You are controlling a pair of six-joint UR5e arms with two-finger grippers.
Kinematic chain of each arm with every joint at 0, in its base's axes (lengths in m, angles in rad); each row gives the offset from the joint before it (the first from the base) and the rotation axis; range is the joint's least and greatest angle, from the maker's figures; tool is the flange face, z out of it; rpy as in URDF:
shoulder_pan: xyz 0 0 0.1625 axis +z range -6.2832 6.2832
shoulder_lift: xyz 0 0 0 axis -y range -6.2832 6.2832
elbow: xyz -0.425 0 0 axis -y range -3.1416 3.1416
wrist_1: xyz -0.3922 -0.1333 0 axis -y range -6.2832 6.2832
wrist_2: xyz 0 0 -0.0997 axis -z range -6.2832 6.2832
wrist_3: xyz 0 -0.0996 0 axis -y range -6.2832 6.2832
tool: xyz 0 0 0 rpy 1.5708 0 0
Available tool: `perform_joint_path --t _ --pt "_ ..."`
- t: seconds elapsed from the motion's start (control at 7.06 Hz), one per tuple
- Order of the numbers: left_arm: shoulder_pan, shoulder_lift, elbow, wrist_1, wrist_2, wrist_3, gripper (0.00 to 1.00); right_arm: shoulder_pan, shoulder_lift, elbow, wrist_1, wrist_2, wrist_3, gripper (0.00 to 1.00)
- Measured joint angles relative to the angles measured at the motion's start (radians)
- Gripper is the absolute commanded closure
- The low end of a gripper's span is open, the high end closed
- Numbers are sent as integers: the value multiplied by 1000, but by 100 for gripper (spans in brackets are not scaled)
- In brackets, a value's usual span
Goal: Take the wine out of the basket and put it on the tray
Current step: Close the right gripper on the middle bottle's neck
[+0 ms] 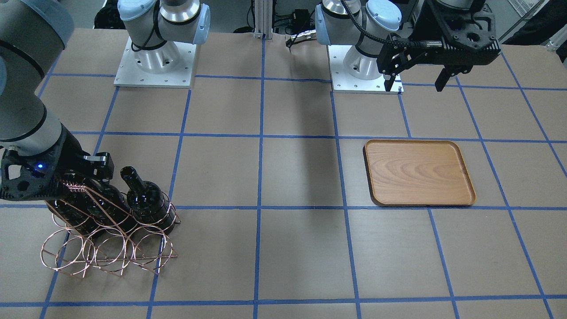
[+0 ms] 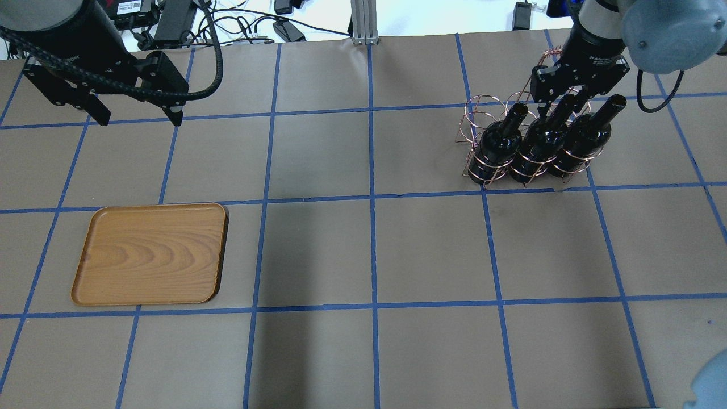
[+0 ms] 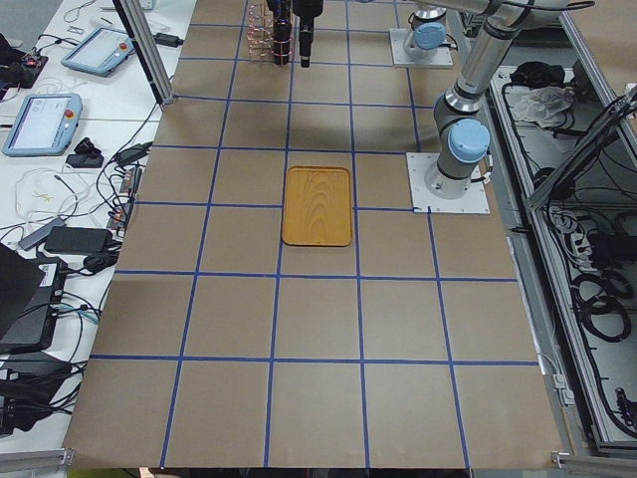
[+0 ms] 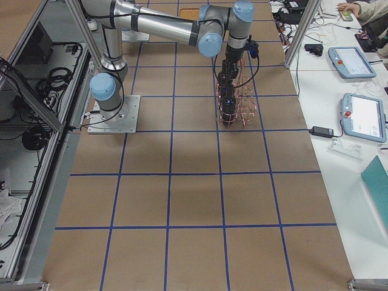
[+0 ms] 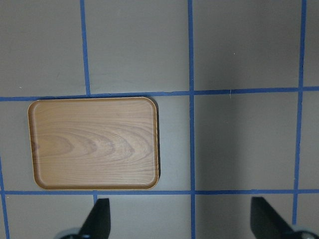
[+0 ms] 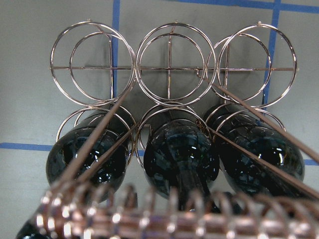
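Three dark wine bottles (image 2: 539,145) stand side by side in the copper wire basket (image 2: 483,113), necks pointing straight up. My right gripper (image 2: 559,102) is down at the basket's handle, with the middle bottle's neck between its fingers. The coiled handle (image 6: 164,214) hides the fingertips, so I cannot tell whether they press on the neck. In the front view the right gripper (image 1: 88,175) covers two bottles and one bottle (image 1: 146,197) shows. The wooden tray (image 2: 150,253) lies bare on the left side. My left gripper (image 2: 139,116) hangs open and empty, high above the table beyond the tray (image 5: 94,144).
The table is brown paper with a grid of blue tape (image 2: 372,199). The arm bases (image 1: 155,66) stand at the robot's edge. Cables and an aluminium post (image 2: 360,23) are at the far edge. Tablets and cables lie on side benches (image 3: 50,119).
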Motion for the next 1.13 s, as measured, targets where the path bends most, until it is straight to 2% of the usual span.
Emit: perform_joint_path --t 0.57,0.85,1.13 --pt "0 1 0 0 1 1 0 -2 1 0 0 -1 -4 76" --pt "0 2 0 0 2 1 0 -2 -7 -17 16 -2 -3 77" --pt "0 2 0 0 2 1 0 -2 -23 -110 124 -3 -2 76"
